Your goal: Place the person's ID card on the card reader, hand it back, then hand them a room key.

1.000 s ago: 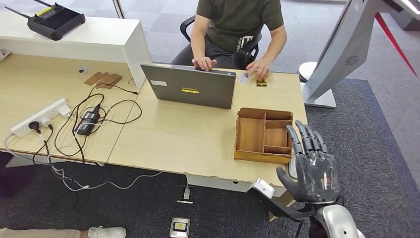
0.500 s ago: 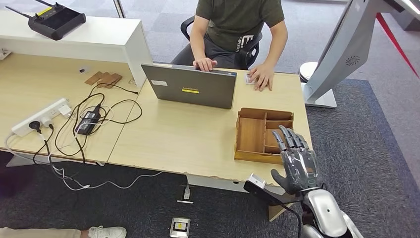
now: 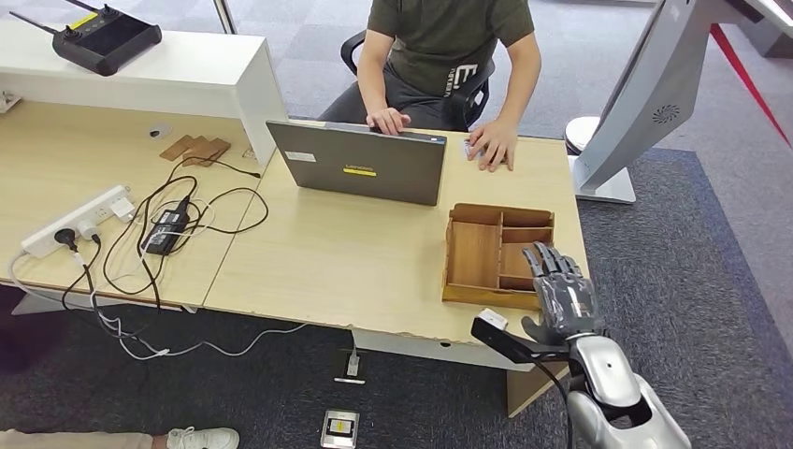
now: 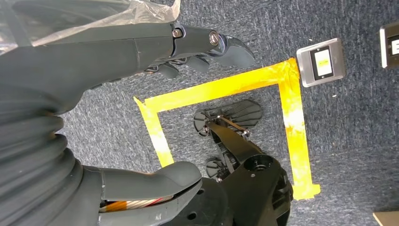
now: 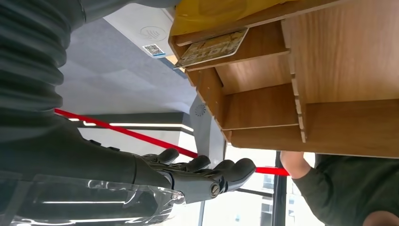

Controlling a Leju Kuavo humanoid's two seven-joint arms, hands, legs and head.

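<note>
1. The right hand (image 3: 564,297) has dropped and moved forward over the past second: it was raised off the near right corner of the surface (image 3: 374,253) with its back towards the robot, and it now sits lower, its fingers reaching over the near edge of the wooden tray (image 3: 498,254). I take that as a reach into the tray, though the ID card has not been handed over yet.
2. Its pose: fingers straight and slightly spread, thumb out to the side, holding nothing. The silver forearm rises from below, and the wrist camera bracket juts out towards the left.
3. Just beyond the fingertips, one tray compartment holds a printed card (image 5: 214,47), sitting at a tilt; that may be the room key, but I cannot read it well enough to be sure.
4. The left hand (image 4: 141,108) hangs over the carpet beside yellow floor tape (image 4: 226,89), thumb and fingers apart, empty.
5. Well beyond the right hand, at the far edge of the surface, the person's hand (image 3: 494,150) has come down flat over the small card (image 3: 468,148), of which only a sliver shows. The card lay uncovered beside their fingers a second ago. It is still with them, so the reader step cannot begin.
6. The laptop (image 3: 360,168) stands left of that hand.
</note>
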